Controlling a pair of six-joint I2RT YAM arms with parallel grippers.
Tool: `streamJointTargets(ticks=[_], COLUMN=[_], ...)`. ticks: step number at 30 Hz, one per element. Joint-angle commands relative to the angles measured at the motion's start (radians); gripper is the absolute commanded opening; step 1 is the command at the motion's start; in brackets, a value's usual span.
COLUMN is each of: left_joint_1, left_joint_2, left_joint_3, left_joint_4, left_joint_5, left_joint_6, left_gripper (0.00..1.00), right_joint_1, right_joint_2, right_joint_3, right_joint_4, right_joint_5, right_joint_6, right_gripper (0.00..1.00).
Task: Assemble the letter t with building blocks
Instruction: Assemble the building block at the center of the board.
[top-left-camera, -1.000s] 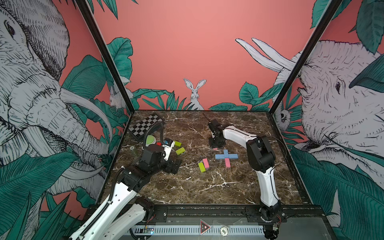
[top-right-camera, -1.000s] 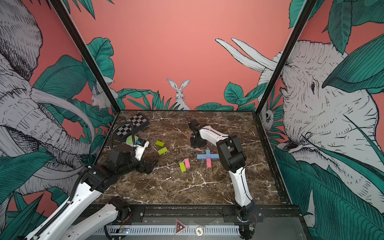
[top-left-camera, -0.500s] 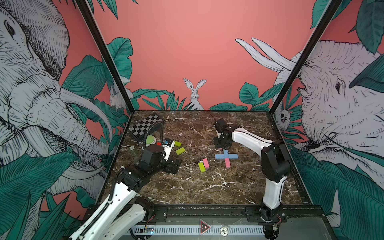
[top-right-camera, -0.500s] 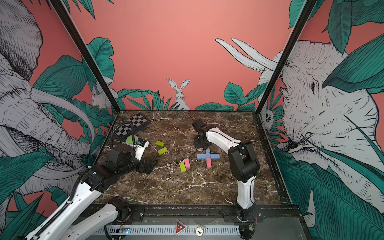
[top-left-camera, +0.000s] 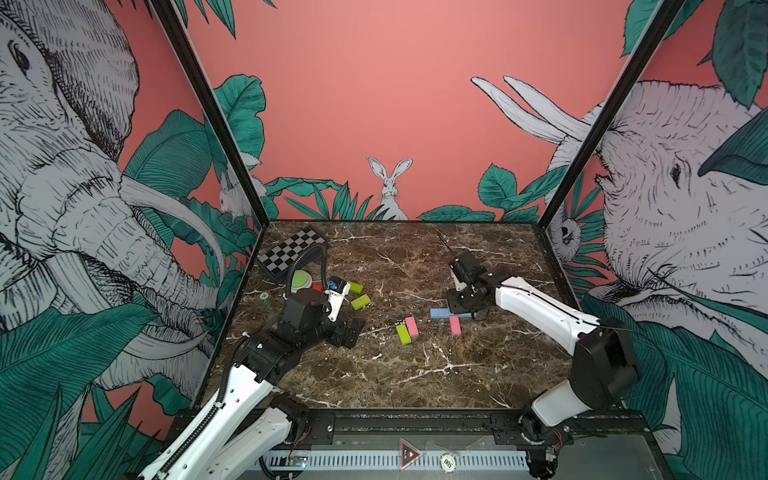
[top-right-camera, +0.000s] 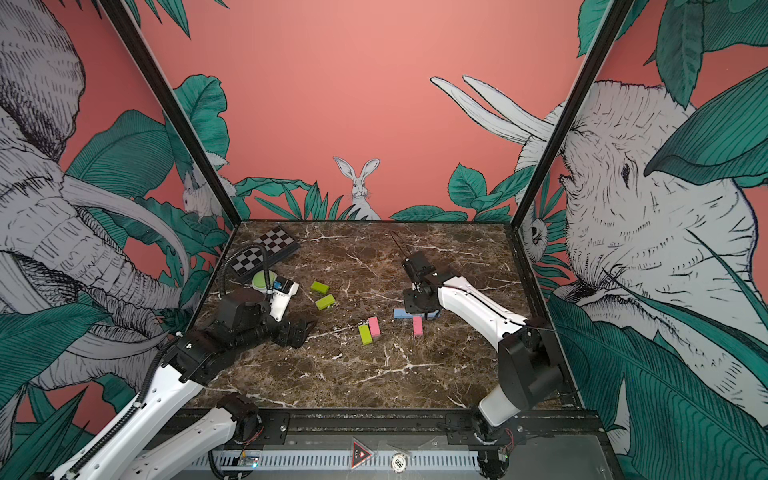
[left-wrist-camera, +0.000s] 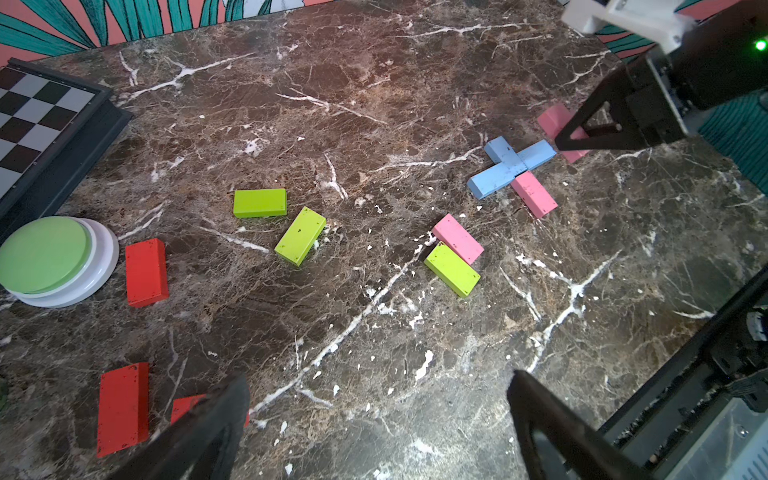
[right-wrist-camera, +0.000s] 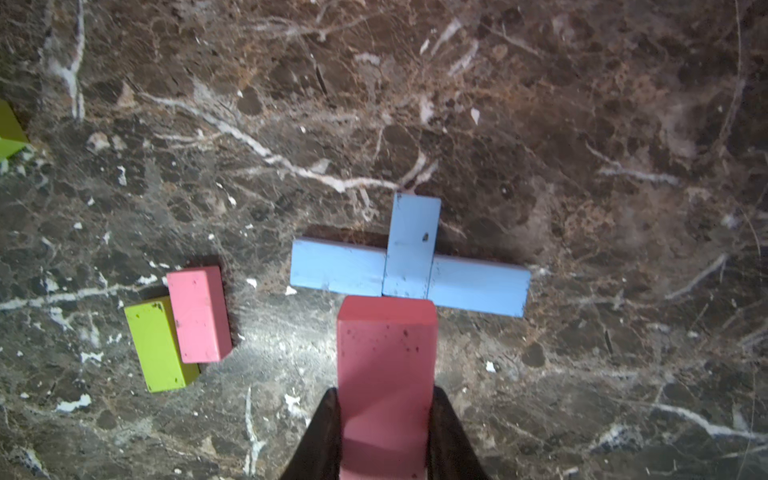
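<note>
My right gripper (right-wrist-camera: 384, 397) is shut on a pink block (right-wrist-camera: 386, 357) and holds it off the table. It hangs just over the near side of a light blue cross of blocks (right-wrist-camera: 409, 266), which shows in both top views (top-left-camera: 439, 312) (top-right-camera: 400, 313). A second pink block (left-wrist-camera: 534, 194) lies against the blue bar as a stem (top-left-camera: 454, 325). A pink and lime green pair (top-left-camera: 407, 329) lies left of it. Two lime green blocks (top-left-camera: 360, 301) and red blocks (left-wrist-camera: 146, 272) lie near my left gripper (top-left-camera: 349, 332), which is open and empty over bare table (left-wrist-camera: 376, 380).
A chequered board (top-left-camera: 291, 249) lies at the back left corner. A round green-topped white button (left-wrist-camera: 45, 257) stands in front of it, beside the red blocks. Walls close the marble table (top-left-camera: 415, 374) on three sides.
My right gripper has moved toward the near side and to the right with the pink block, ending over the blue cross, and its elbow has swung out to the right. The left arm has not moved.
</note>
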Motion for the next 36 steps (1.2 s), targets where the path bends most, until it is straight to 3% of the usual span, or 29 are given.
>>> streamJointTargets(ticks=[1,19,36], left_joint_1=[-0.004,-0.008,-0.009], left_joint_2=[-0.026,-0.051,-0.053], left_joint_3=[-0.011,-0.022,-0.021], left_joint_4=[0.016,0.051,0.045], left_joint_5=[0.022,0.097,0.060], left_joint_6=[0.006,-0.001,0.001], left_gripper=[0.99,0.99,0.99], right_joint_1=[-0.004,0.045,0.108], right_joint_2=[-0.072,-0.293,-0.159], right_joint_3=[-0.068,-0.420,-0.451], right_joint_4=[-0.024,0.088,0.228], right_joint_5=[-0.007,-0.075,-0.067], right_joint_6=[0.030,0.154,0.188], right_gripper=[0.18,0.19,0.19])
